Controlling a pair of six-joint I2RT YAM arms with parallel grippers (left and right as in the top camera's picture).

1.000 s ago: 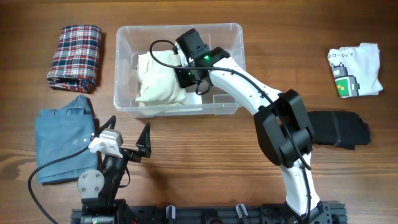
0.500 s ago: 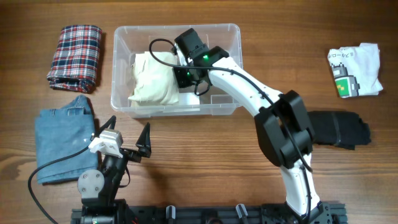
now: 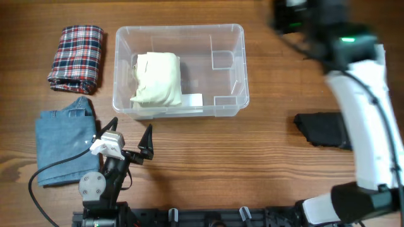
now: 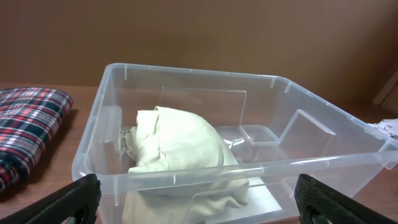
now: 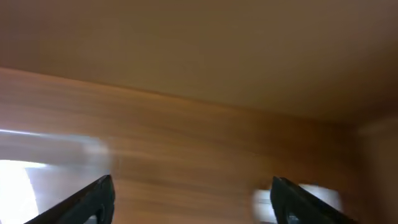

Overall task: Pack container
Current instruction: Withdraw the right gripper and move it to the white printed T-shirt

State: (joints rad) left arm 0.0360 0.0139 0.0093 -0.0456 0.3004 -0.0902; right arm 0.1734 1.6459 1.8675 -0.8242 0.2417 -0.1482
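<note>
Wooden table (image 3: 252, 157) fills my view; the clear rectangular plastic container (image 3: 221, 82) sits at its far middle, with a folded cream garment (image 3: 158, 79) lying in its left half. My left gripper (image 3: 131, 135) hangs spread wide just before it. My right gripper (image 5: 193, 202), blurred, shows its fingers apart and empty.

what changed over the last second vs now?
The right gripper let go of the cream garment, opened, and pulled out of the container, swinging toward the far right of the table. The garment now lies in the container's left half, a little further left than before. Unchanged: the left gripper open in place, the plaid shirt, the jeans and the black garment.
</note>
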